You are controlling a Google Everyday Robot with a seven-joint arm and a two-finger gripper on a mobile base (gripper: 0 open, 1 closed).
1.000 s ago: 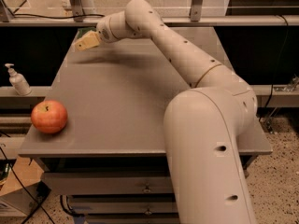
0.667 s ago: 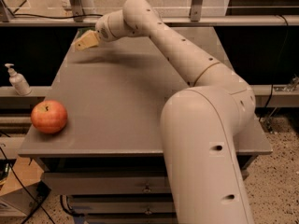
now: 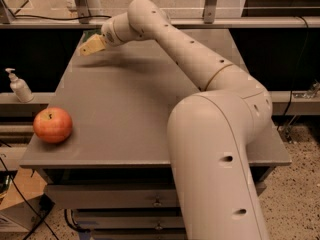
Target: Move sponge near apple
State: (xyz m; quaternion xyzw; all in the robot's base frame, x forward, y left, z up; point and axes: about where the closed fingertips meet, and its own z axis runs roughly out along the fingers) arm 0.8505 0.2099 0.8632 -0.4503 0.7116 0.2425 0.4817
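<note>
- Hardly a twitch since a moment ago: the arm (image 3: pixel 215 149) has edged a touch left, gripper (image 3: pixel 91 46) parked over the table (image 3: pixel 150 114) at its far-left corner.
- Sponge (image 3: pixel 88 34): only a green sliver peeking out right against the gripper; grasped or released, cannot tell.
- Apple (image 3: pixel 52 125) sits at the near-left edge, well apart.
</note>
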